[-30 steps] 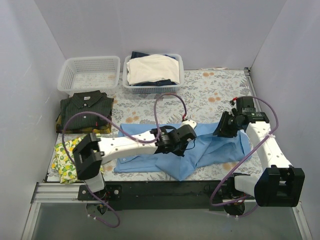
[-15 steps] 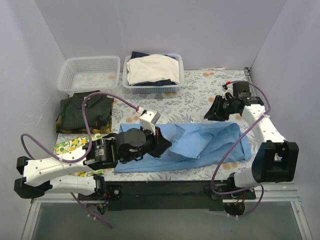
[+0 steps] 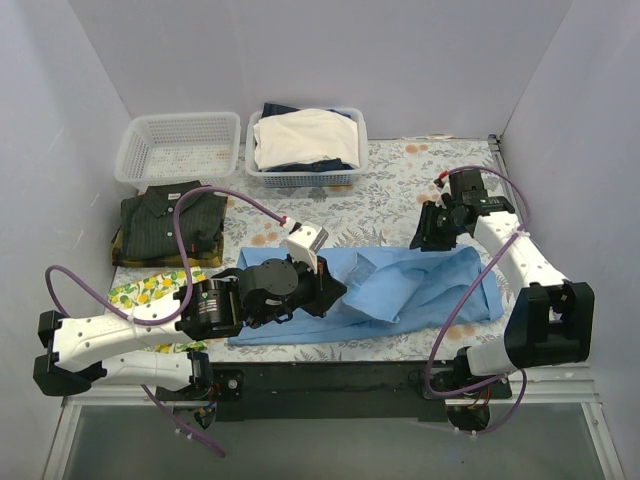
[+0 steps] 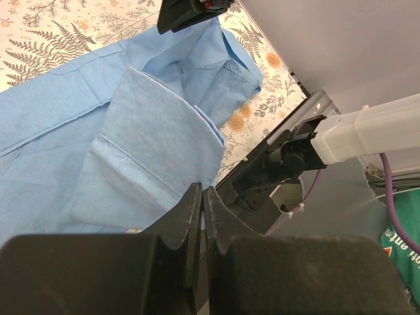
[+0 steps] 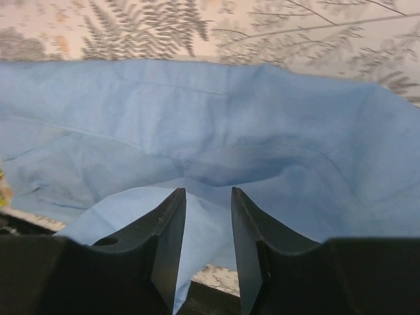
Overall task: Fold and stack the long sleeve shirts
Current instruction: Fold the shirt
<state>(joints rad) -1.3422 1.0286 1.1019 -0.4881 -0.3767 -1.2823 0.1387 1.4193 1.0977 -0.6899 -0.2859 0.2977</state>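
dark pinstriped shirt [image 3: 150, 220]: folded, far left | left gripper [image 4: 202, 200]: fingers pressed together at a folded flap of the light blue shirt [image 3: 420, 285], hold on cloth unclear | that shirt: mid-table, rumpled | right gripper [image 5: 208, 197]: part-open, empty, over its far right edge | advice: pinch one layer at the edge, fold flat, smooth creases

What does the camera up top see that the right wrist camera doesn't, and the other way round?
Only the top view shows the dark striped shirt folded at the left, a white basket, another basket holding cream clothes, and the left claw by the light blue shirt's left end. Only the right wrist view shows up close that the right claw's fingers stand apart with nothing pinched. Both show the light blue shirt and the ferny table cover.
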